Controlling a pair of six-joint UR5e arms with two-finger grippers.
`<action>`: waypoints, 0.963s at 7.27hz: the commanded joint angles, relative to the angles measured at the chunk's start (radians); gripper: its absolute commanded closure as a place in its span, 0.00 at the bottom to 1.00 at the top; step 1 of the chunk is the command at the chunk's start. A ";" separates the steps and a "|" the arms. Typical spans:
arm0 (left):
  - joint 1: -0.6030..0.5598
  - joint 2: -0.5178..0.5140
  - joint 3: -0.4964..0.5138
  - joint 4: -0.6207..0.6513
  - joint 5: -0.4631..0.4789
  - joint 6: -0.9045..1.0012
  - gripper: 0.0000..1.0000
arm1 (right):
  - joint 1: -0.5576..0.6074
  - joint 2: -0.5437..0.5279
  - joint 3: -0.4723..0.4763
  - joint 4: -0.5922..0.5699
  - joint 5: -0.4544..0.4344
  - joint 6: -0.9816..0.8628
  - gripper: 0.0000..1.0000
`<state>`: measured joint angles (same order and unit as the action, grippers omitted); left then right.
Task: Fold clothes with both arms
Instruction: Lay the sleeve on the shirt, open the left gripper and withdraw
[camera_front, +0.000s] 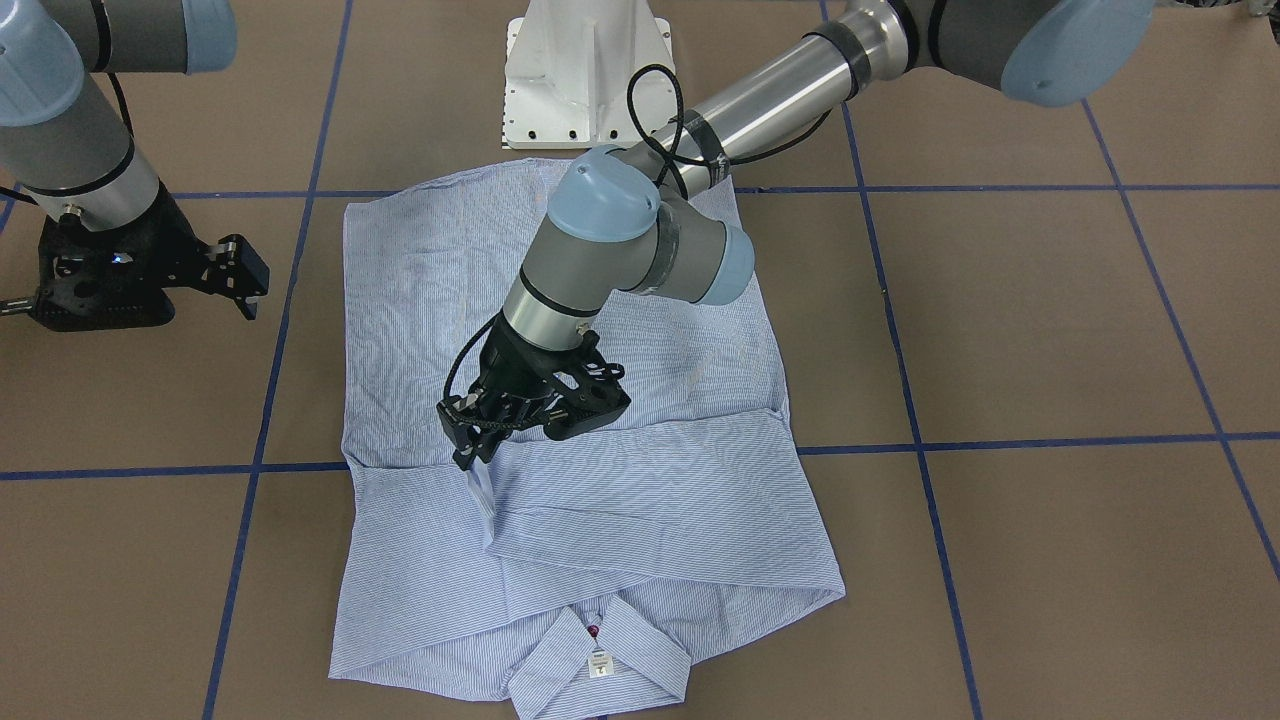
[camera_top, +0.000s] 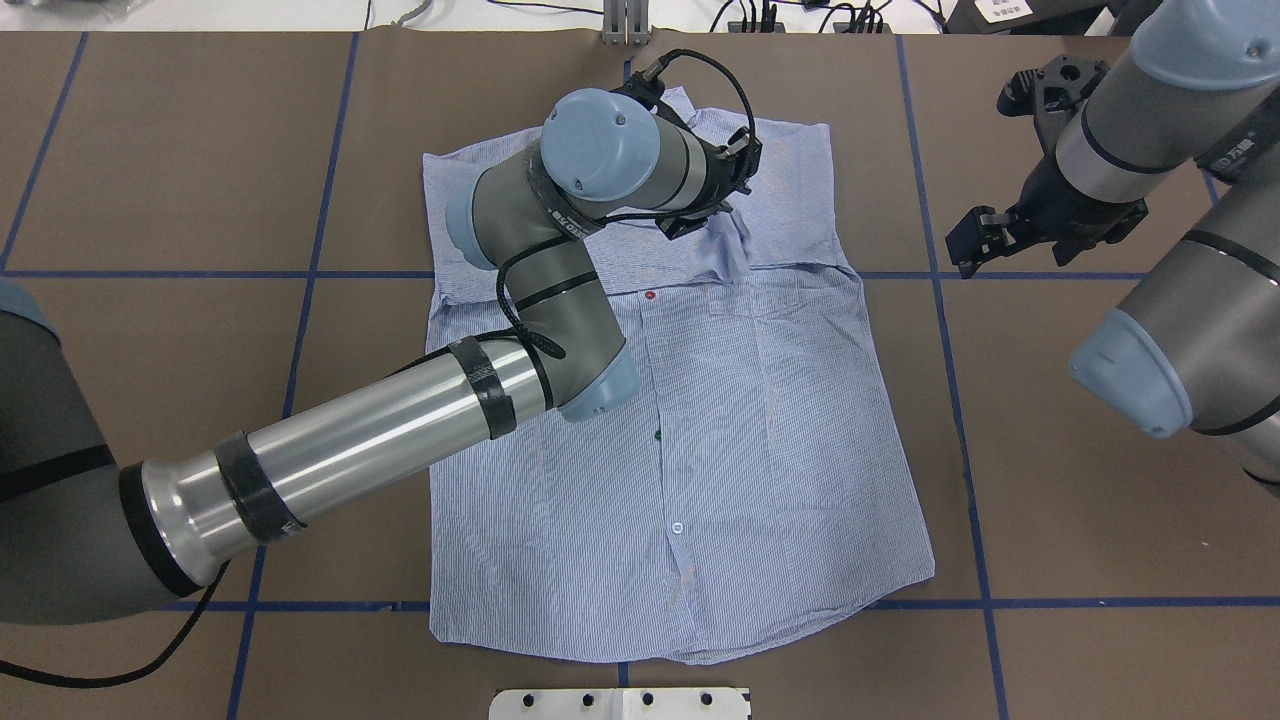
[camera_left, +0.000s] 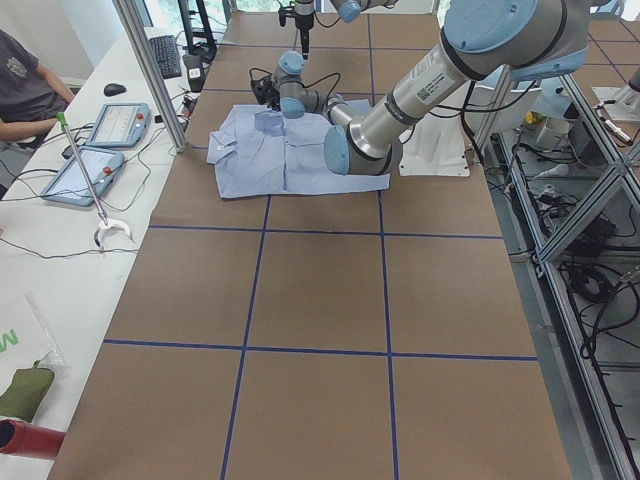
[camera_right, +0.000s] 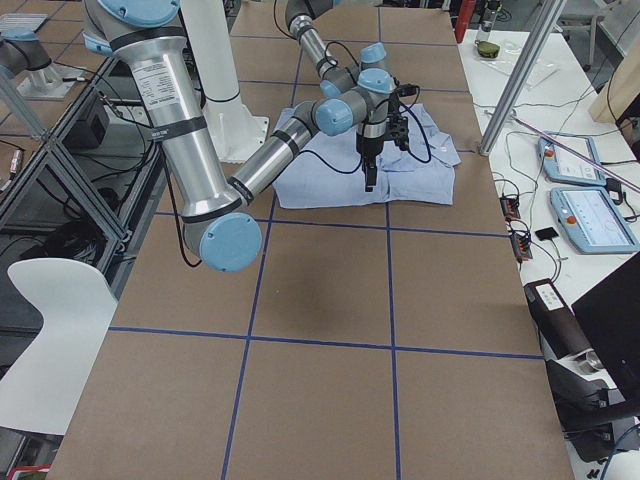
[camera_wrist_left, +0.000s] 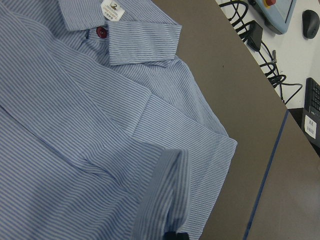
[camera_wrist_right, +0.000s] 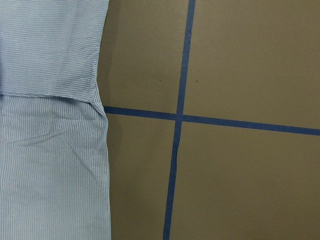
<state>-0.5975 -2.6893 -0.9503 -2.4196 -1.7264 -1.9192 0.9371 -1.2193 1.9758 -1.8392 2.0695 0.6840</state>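
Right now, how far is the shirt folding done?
Done: the shirt lies flat, front up, buttoned. In hand: the left claw pinches a cuff, its sleeve laid across the chest. Left: the body is at full length, not yet folded; the right claw hangs beside the shirt, off the cloth.

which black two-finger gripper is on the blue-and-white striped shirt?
The left gripper, pinching the folded sleeve cuff on the shirt; the right gripper hangs beside the cloth over bare brown table.
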 joint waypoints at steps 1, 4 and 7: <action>0.019 0.000 -0.005 -0.024 0.001 0.052 0.00 | 0.014 0.004 0.006 0.002 0.058 0.008 0.00; 0.012 0.124 -0.121 -0.001 -0.007 0.109 0.00 | 0.011 -0.011 -0.001 0.090 0.072 0.034 0.00; -0.039 0.399 -0.533 0.221 -0.091 0.221 0.00 | -0.144 -0.028 0.001 0.291 0.031 0.323 0.00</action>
<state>-0.6155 -2.4173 -1.2942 -2.2865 -1.7926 -1.7433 0.8553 -1.2423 1.9727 -1.6142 2.1226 0.9125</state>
